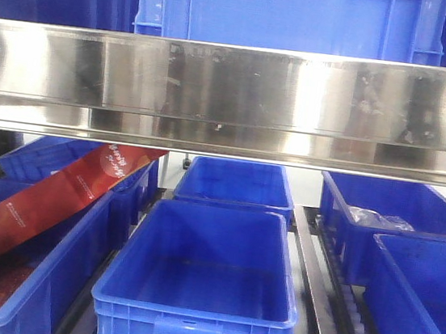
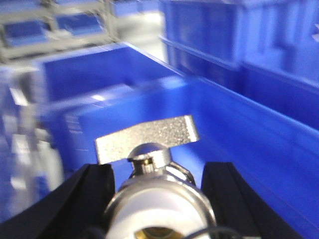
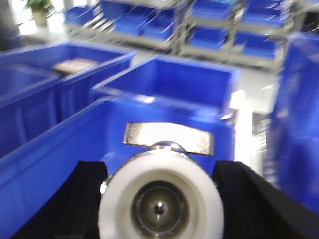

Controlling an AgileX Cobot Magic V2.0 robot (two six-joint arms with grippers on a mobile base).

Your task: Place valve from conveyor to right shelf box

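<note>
Glossy blue plastic bins [image 1: 199, 294], brushed steel rail [image 1: 232, 95], shiny metal valve [image 3: 162, 196]

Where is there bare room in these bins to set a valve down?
The near middle bin looks bare inside, as does the bin behind it. The left bin is crowded by a red carton; the right rear bin holds a clear bag.
</note>
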